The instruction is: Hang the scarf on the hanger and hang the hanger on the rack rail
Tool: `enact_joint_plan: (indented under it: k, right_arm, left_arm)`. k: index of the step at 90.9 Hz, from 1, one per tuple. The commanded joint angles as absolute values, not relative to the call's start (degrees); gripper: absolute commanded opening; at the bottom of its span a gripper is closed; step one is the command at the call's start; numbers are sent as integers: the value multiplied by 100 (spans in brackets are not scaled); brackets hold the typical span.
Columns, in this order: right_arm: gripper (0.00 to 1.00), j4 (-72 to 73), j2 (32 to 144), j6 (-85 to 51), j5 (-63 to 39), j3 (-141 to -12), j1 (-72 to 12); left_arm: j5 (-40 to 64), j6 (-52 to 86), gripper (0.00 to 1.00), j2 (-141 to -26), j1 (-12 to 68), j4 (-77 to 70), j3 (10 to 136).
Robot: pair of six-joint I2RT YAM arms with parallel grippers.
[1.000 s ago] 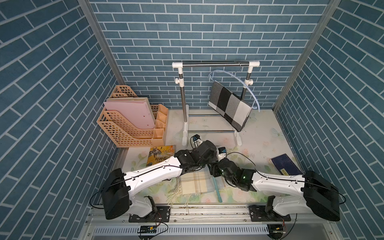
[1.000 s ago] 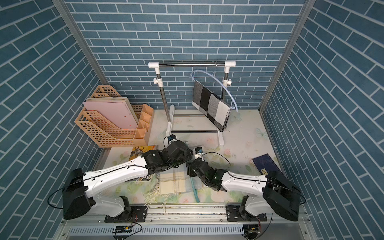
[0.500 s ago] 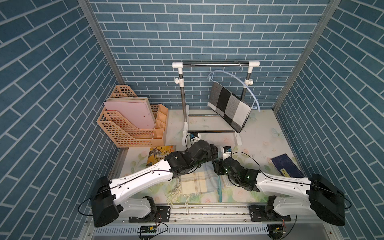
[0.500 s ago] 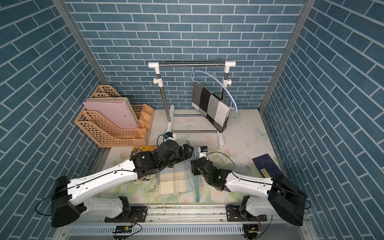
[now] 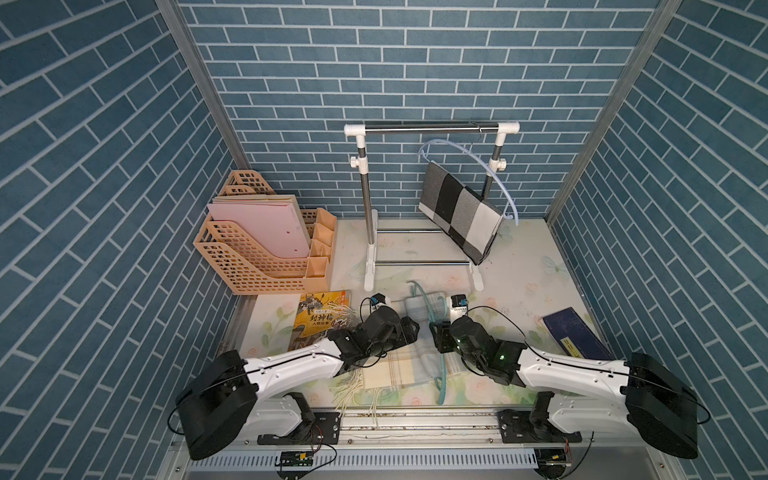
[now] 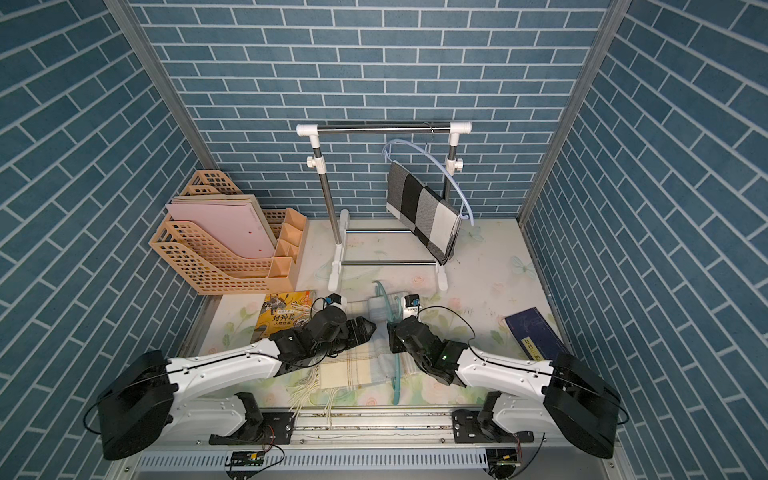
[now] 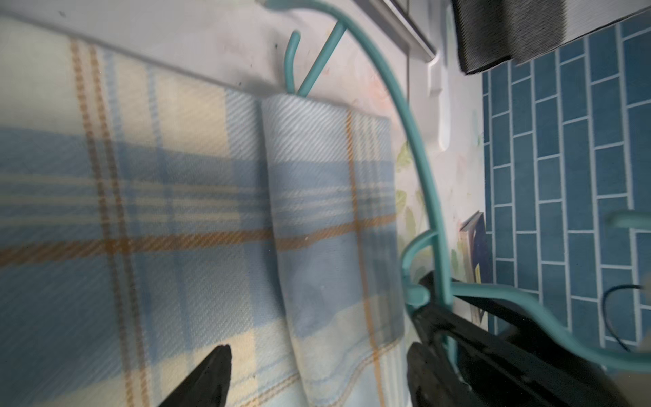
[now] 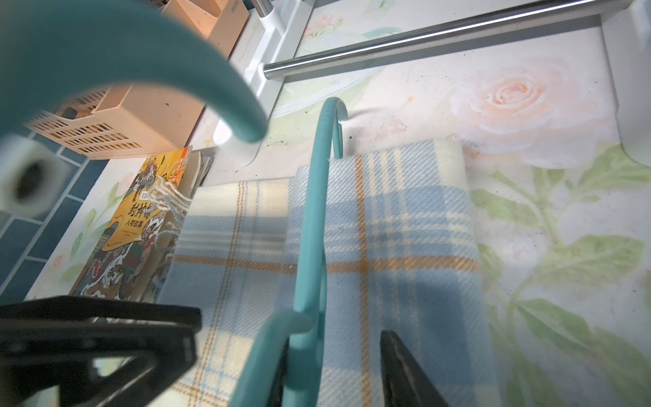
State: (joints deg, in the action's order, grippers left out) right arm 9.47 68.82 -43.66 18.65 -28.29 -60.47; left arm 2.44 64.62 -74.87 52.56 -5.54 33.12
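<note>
- Blue brick walls (image 5: 124,208) close in three sides of a flower-printed counter (image 5: 523,299).
- On the counter's near half the plaid scarf (image 5: 390,368) lies flat. One end is folded over the lower bar of the teal hanger (image 8: 310,218), whose arch rests on top of the cloth.
- The left gripper (image 5: 410,331) hovers over the scarf's middle with its jaws spread wide and nothing between them.
- Half a second ago this arm reached further toward the rack (image 5: 432,129); it has since drawn back. The fold now seems to be laid and let go, so the draping looks done.
- The right gripper (image 5: 439,337) straddles the hanger's arch. Its jaws are apart, one touching the plastic and the other clear of it, so I judge it is not yet clamped.
- The likely next step is to close on the arch and lift.
- At the near edge the scarf's fringe trails over onto the rail, and some strands lie on the yellow book (image 5: 322,322). These could drag when the scarf is lifted.
- The hanger's far end points at the rack's foot, which is close.
- Open counter lies to the right, before the blue book (image 5: 575,338).
- On the rack's top bar, the span left of the checked cloth (image 5: 457,212) is free.
</note>
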Motion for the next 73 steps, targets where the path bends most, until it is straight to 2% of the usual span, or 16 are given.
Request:
enact_joint_plan:
  k: [1,11,31,46,50,55,61,65,73]
  right_arm:
    - [45,941,6786,-4308,1829,-2761,-6032]
    - [43,941,6807,-4289,1801,-2790,-6034]
    - [43,928,6846,-4280,1806,-2838,-6035]
    - [42,949,6855,-4279,1824,-2851,-6029]
    - [42,957,6849,-4268,1837,-2848,-6030]
    - [42,958,6841,-4265,1878,-2864,-6030]
    - [44,966,6831,-4242,1925,-2892,-6034]
    - [47,966,6817,-4229,1961,-2913,-6029]
    - [52,984,6791,-4195,2042,-2964,-6031]
  left_arm:
    - [901,6579,80,-7859,5154,-1842,3211]
    - [1066,6635,79,-8250,5112,-2175,3203]
    - [1244,6679,69,-8776,5081,-2264,3252]
    - [1353,6664,57,-9026,5054,-2375,3261]
    - [1366,6658,50,-9052,5045,-2403,3261]
    - [1377,6638,36,-9079,5038,-2425,3261]
    - [1340,6636,13,-9071,5028,-2409,3230]
    - [1326,6634,1,-9056,5023,-2378,3218]
    - [1297,6623,0,-9035,5010,-2300,3201]
